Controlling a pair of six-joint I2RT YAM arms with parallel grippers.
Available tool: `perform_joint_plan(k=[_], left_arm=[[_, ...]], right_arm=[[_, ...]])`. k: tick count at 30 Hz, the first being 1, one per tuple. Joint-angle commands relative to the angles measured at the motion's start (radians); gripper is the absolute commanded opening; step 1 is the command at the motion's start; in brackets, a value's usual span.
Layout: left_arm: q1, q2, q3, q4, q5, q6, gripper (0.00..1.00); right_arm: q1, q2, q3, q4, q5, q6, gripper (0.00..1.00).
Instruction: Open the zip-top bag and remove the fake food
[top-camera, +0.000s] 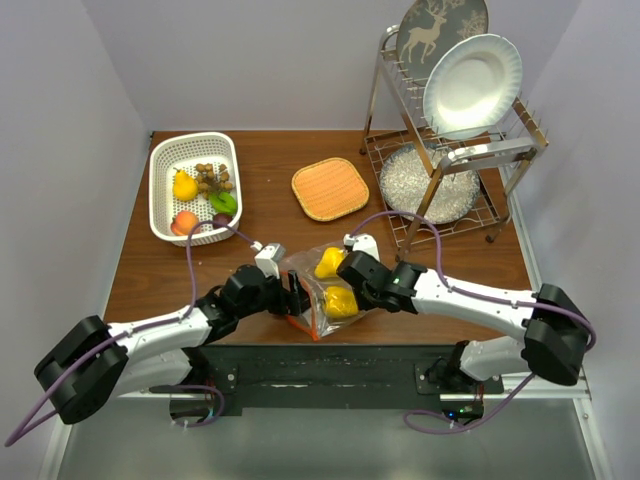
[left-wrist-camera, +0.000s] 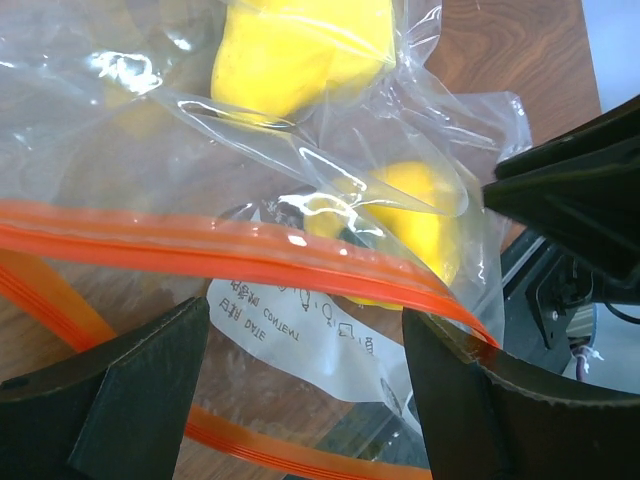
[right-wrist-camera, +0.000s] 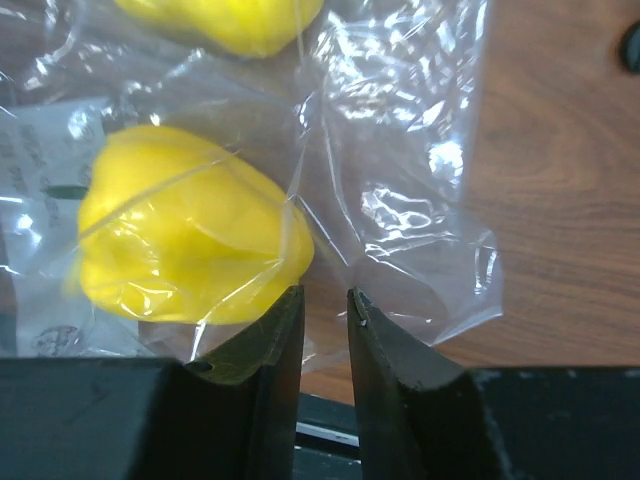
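The clear zip-top bag (top-camera: 318, 288) lies at the table's near middle, its orange-red zipper strip (left-wrist-camera: 250, 255) parted into two lips. Two yellow fake food pieces (top-camera: 330, 262) (top-camera: 341, 302) are inside it; they also show in the left wrist view (left-wrist-camera: 300, 50) and the right wrist view (right-wrist-camera: 185, 235). My left gripper (left-wrist-camera: 305, 345) is wide open at the bag's mouth, the white label between its fingers (left-wrist-camera: 130, 390). My right gripper (right-wrist-camera: 325, 300) is at the bag's closed end beside the yellow piece, its jaws only narrowly apart with clear film in the gap.
A white basket (top-camera: 160, 190) at the back left holds a yellow pear, a peach, a brown cluster, a green and a purple piece. A woven orange mat (top-camera: 330, 188) lies at the back middle. A dish rack (top-camera: 450, 150) with plates stands at the back right.
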Motion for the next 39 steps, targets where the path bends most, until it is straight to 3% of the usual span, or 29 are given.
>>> perform_joint_plan(k=[1, 8, 17, 28, 36, 39], left_arm=[[-0.005, 0.024, -0.006, 0.09, 0.04, -0.009, 0.82], [-0.008, 0.067, 0.005, 0.105, 0.06, -0.001, 0.84], [-0.014, 0.133, 0.028, 0.13, 0.036, -0.001, 0.86], [-0.029, 0.186, 0.117, -0.011, -0.096, 0.04, 0.86], [-0.042, 0.257, 0.126, 0.018, -0.107, 0.037, 0.87], [-0.042, 0.245, 0.124, 0.021, -0.115, 0.025, 0.82]], right_arm=[[-0.002, 0.043, -0.022, 0.098, -0.056, 0.036, 0.27], [-0.002, 0.132, -0.002, 0.191, -0.069, 0.034, 0.27], [-0.002, 0.213, 0.023, 0.257, -0.108, 0.008, 0.35], [-0.001, 0.261, 0.073, 0.256, -0.12, -0.032, 0.42], [0.002, 0.325, 0.121, 0.268, -0.143, -0.055, 0.45], [0.002, 0.329, 0.122, 0.263, -0.128, -0.052, 0.44]])
